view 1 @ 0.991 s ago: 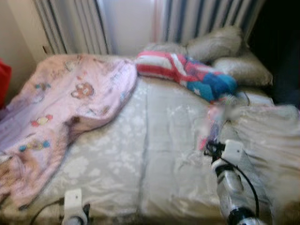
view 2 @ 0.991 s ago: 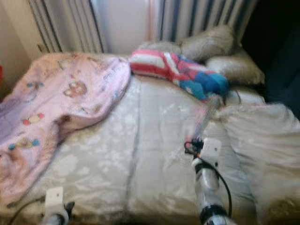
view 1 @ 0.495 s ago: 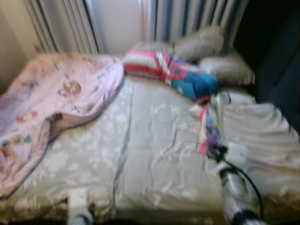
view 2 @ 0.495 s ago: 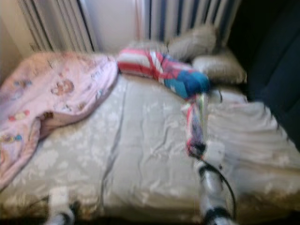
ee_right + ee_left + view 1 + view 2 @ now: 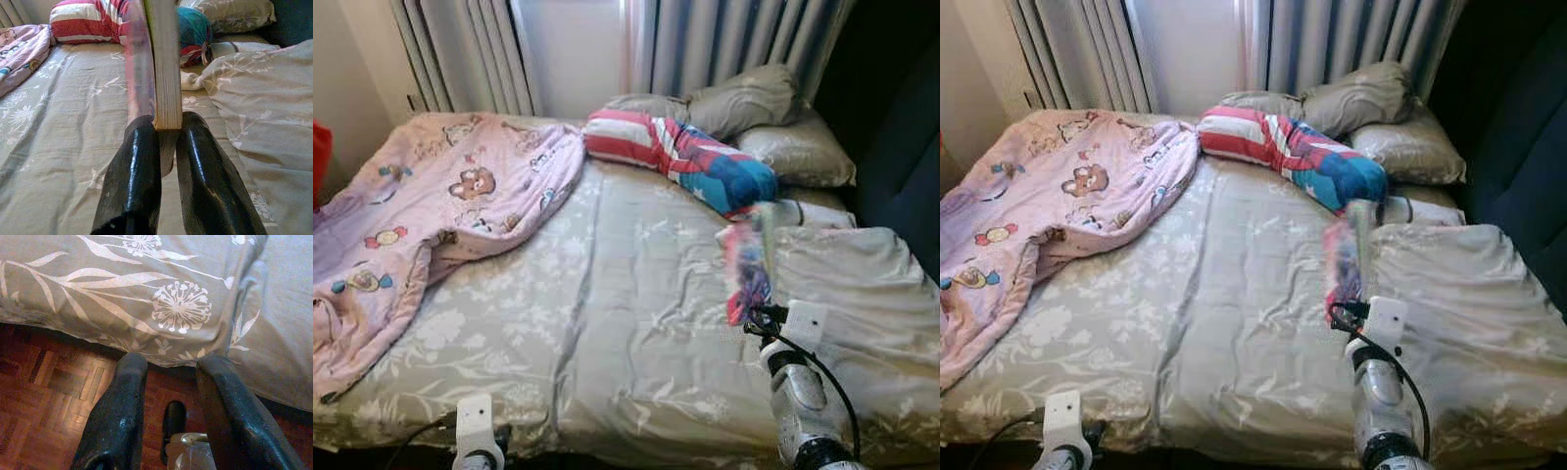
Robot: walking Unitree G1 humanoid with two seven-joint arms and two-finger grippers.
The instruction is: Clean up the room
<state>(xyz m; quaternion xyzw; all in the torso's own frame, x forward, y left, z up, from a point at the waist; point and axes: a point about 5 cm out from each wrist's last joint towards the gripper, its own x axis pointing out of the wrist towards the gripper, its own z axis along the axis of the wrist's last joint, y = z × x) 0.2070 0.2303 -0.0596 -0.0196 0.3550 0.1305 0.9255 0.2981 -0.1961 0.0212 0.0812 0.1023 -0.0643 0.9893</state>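
Between the fingers of the right gripper [image 5: 166, 132] sits a book [image 5: 164, 73], pinched by its lower edge, pages up, colourful cover blurred. It's lifted clear over the bed [image 5: 607, 323], so one stray item is picked up but not stowed yet.

Left gripper [image 5: 171, 396] hangs low off the bed's near edge, fingers apart, nothing in them, wood floor [image 5: 39, 396] below it.

Still to do, as I read it:
- Pink blanket [image 5: 421, 225], well off to the left of the held book, is slumped half across the mattress and over the side. Needs folding or straightening.
- Striped red/blue cushion [image 5: 680, 157], beyond the book toward the headboard, lies skewed against the grey pillows [image 5: 754, 103].
- Grey duvet [image 5: 862, 284], just right of the gripper, is bunched up.
- Small white object just past the book tip, can't tell what it is.

Estimate: early stage. No drop-off spot for the book in frame, so the next move likely means turning away from the bed. The pinch is near one edge only, so the book could swing or slip.
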